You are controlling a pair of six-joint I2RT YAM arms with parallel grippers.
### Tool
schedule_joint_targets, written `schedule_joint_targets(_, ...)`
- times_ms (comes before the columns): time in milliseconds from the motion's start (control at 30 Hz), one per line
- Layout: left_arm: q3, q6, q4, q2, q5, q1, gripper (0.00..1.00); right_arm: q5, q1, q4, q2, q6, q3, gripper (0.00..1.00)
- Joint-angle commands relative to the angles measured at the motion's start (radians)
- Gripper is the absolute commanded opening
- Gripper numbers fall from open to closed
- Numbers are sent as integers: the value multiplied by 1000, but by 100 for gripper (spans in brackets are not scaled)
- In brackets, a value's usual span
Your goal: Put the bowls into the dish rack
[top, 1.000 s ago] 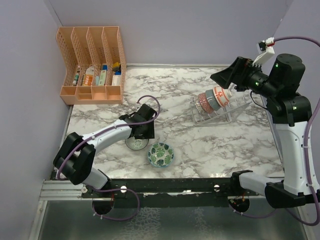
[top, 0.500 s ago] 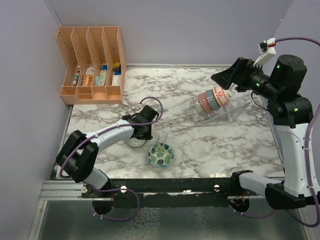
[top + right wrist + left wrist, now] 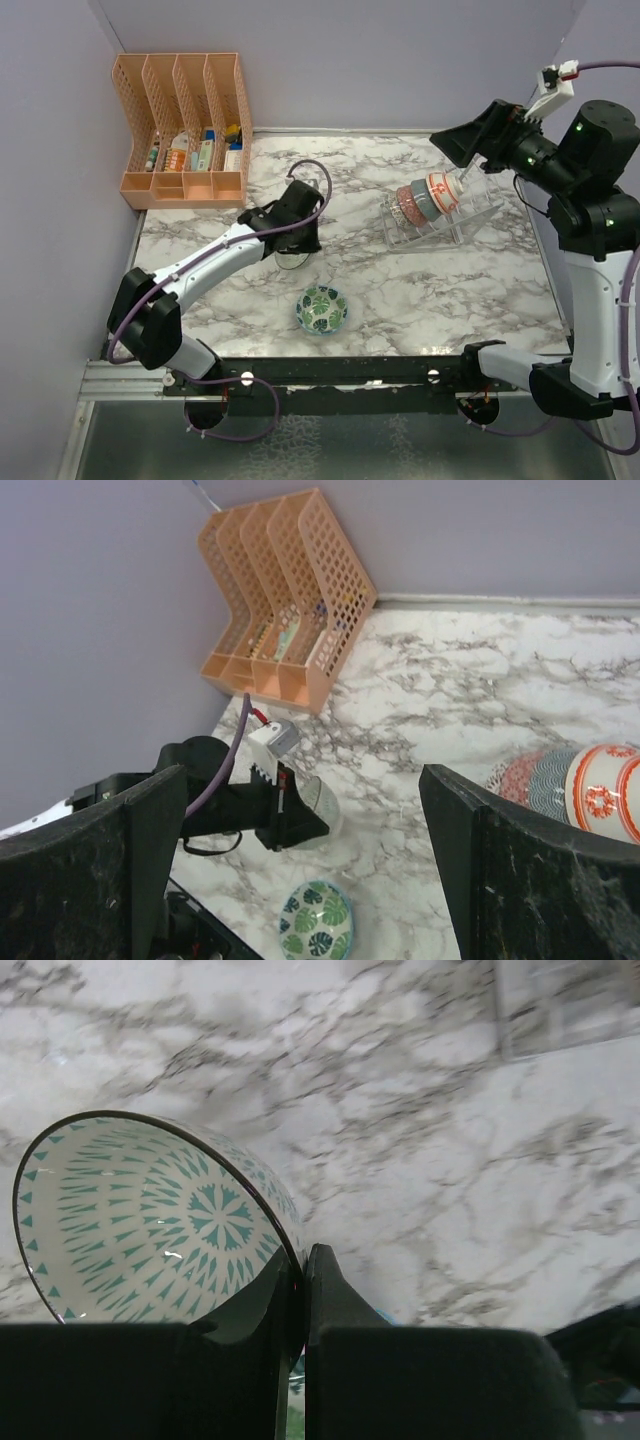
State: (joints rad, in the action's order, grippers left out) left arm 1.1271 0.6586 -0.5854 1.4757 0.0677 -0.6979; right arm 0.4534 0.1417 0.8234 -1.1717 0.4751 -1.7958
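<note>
My left gripper [image 3: 296, 246] is shut on the rim of a pale green-grey bowl [image 3: 150, 1222] with a teal triangle pattern, tilted and held just above the marble; it also shows in the top view [image 3: 290, 264] and the right wrist view [image 3: 325, 802]. A green-blue leaf-print bowl [image 3: 321, 309] sits upright on the table in front of it. The clear dish rack [image 3: 470, 228] at the right holds three bowls [image 3: 422, 200] on edge. My right gripper [image 3: 468, 148] is open and empty, high above the rack.
An orange file organiser [image 3: 185, 130] with small items stands in the back left corner. Purple walls close the left and back sides. The left arm's purple cable [image 3: 315, 180] loops above its wrist.
My left gripper has lifted the pale green-grey bowl and carried it away from the table's near edge, toward the rack. The right arm has drawn back up and to the right.
</note>
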Motion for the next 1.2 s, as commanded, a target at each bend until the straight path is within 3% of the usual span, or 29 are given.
schedule_joint_targets(0,101,113,173,-45,-170,-3,0,-41,-7,-53,-2,70,-86,100)
schedule_joint_targets(333,251,516,736,93,-431,-15,0,-10,-7,-178,-23,178,-138,100)
schedule_joint_targets(633,357,811,1155,204,-394,-24,0,42,-7,-221,-29,186,-147,100)
schedule_joint_targets(800,396,961,1317,328,-370,-58,0,46,-7,-220,-32,182,-149,100)
schedule_joint_targets(1167,618,1105,1413,591,-332,-110,0,66,-7,-183,-45,147,-160,100)
